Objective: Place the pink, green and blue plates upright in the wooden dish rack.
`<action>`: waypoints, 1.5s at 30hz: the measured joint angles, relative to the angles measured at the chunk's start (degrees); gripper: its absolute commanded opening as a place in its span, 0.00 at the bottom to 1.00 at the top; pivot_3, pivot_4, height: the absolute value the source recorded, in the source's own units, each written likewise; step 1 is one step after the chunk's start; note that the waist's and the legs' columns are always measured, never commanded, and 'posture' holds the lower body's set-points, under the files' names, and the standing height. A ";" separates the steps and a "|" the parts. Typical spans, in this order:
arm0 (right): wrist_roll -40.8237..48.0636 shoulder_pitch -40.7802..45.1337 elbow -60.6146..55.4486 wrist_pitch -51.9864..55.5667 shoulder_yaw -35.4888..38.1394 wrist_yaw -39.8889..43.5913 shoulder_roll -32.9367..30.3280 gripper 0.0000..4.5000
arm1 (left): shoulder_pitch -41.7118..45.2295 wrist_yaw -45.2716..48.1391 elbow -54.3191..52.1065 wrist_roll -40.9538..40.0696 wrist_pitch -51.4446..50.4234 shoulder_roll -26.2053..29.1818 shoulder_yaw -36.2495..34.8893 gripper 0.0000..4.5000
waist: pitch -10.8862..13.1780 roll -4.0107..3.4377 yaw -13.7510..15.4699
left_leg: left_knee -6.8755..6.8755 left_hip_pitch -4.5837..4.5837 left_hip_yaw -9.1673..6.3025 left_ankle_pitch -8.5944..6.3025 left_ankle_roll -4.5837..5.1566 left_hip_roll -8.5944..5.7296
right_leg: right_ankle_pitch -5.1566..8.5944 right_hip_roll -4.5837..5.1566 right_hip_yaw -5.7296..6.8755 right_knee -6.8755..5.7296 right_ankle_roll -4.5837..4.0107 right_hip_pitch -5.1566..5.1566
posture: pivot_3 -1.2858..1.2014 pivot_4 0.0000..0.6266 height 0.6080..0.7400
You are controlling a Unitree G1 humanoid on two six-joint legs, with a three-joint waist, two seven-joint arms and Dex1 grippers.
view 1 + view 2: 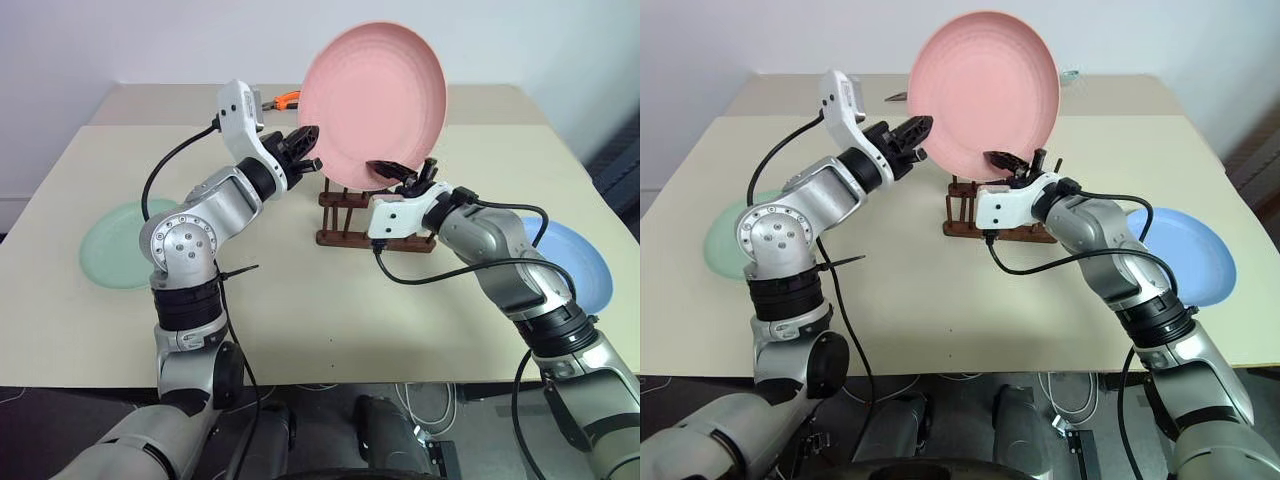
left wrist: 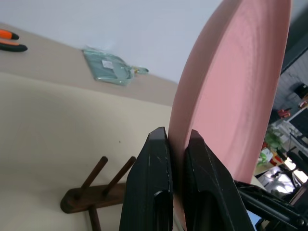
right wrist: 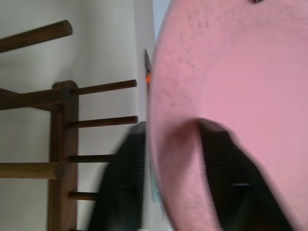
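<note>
The pink plate stands upright in the air just above the wooden dish rack, face toward me. My left gripper is shut on its left rim; the wrist view shows both black fingers clamped on the edge. At the plate's lower rim sits my right gripper, with the rim running into it. The rack's pegs hold nothing. The green plate lies flat at the table's left. On the right, partly behind my right arm, the blue plate lies flat.
Orange-handled pliers lie on the far table behind the pink plate, and a clear plastic bag lies further along it. Black cables hang from both wrists over the beige table. A wall closes off the back.
</note>
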State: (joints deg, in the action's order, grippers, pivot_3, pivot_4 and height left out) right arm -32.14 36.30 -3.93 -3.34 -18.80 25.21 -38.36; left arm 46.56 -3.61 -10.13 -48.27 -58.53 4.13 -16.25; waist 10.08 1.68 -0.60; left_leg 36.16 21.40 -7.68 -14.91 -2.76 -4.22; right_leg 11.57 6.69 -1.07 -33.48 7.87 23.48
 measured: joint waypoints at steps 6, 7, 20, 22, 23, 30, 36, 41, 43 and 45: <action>-2.06 -1.41 -0.37 -0.30 1.75 -0.24 -0.24 0.00 | 0.79 -1.69 2.19 -5.77 1.08 -4.43 -4.17 0.84 | 0.01 0.02 0.25 | 0.03 0.01 -0.02 -0.01 0.02 -0.01 | 0.00 0.01 0.01 0.02 0.00 -0.03 | 0.52 0.24 1.00; -2.07 -1.74 -0.60 -0.29 2.16 -0.28 -0.24 0.00 | 1.20 -2.13 2.93 -6.20 1.98 -4.61 -4.97 0.93 | 0.01 0.02 0.23 | 0.02 0.00 -0.02 -0.01 0.02 -0.01 | 0.00 0.01 0.01 0.02 0.00 -0.03 | 0.52 0.24 1.00; 57.65 -10.76 -22.32 38.17 36.27 6.36 15.27 0.00 | -15.56 30.08 2.94 16.09 27.17 21.97 12.58 0.93 | 0.06 -0.11 0.15 | -0.06 -0.01 -0.07 -0.15 0.26 0.04 | 0.02 -0.02 -0.03 0.07 -0.16 -0.05 | 0.52 0.24 1.00; 66.32 -10.84 -23.35 44.22 40.51 4.69 15.47 0.00 | -20.09 37.95 0.90 17.93 29.05 24.54 18.35 0.93 | 0.11 -0.19 0.19 | -0.06 0.02 -0.06 -0.17 0.29 0.04 | 0.08 0.01 -0.03 0.09 -0.32 -0.03 | 0.52 0.24 1.00; 69.48 -11.09 -23.60 46.39 41.80 3.73 15.44 0.00 | -21.61 41.19 -0.17 18.18 29.36 25.24 20.52 0.93 | 0.13 -0.22 0.14 | -0.06 0.01 -0.05 -0.17 0.29 0.06 | 0.07 0.00 -0.02 0.10 -0.36 -0.02 | 0.52 0.24 1.00; 77.46 -13.87 -23.95 51.40 43.05 -1.09 14.26 0.00 | -24.29 50.58 -8.16 18.27 29.30 26.59 26.64 0.93 | 0.20 -0.55 -0.08 | -0.10 -0.01 0.03 -0.17 0.31 0.10 | 0.06 -0.02 -0.02 0.09 -0.35 0.00 | 0.52 0.24 1.00; 77.88 -14.96 -22.77 50.83 42.18 -1.45 11.76 0.00 | -25.42 51.97 -9.20 19.35 29.06 25.54 29.02 0.93 | 0.21 -0.55 -0.03 | -0.05 0.00 0.04 -0.17 0.32 0.10 | 0.05 -0.02 -0.02 0.09 -0.32 -0.02 | 0.52 0.24 1.00; 78.14 -15.39 -19.24 50.63 41.69 0.00 10.30 0.17 | -25.65 52.17 -9.70 19.99 29.04 25.07 29.45 0.94 | 0.21 -0.55 -0.02 | -0.04 -0.01 0.04 -0.17 0.33 0.10 | 0.05 -0.01 -0.02 0.08 -0.32 -0.02 | 0.52 0.24 1.00; 78.48 -15.38 -18.03 50.53 41.70 0.43 10.23 0.35 | -25.66 52.24 -9.69 20.27 29.02 25.10 29.45 0.94 | 0.21 -0.55 -0.02 | -0.04 -0.01 0.04 -0.17 0.33 0.10 | 0.05 -0.01 -0.02 0.08 -0.31 -0.02 | 0.52 0.24 1.00; 78.35 -15.38 -16.94 50.37 41.58 0.73 9.74 0.57 | -25.69 52.23 -9.69 20.32 28.69 25.18 29.42 0.94 | 0.22 -0.56 -0.02 | -0.04 -0.01 0.04 -0.17 0.33 0.10 | 0.04 -0.01 -0.02 0.08 -0.30 -0.02 | 0.52 0.24 1.00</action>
State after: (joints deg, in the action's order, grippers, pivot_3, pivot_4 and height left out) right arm 46.21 20.92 -20.87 47.03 22.78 25.94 -28.62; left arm 20.87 48.62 -19.83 -27.94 -29.84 29.31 13.17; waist 10.29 1.12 -0.62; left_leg 36.12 21.39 -7.64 -15.08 -2.44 -4.12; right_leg 11.61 6.67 -1.09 -33.40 7.57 23.46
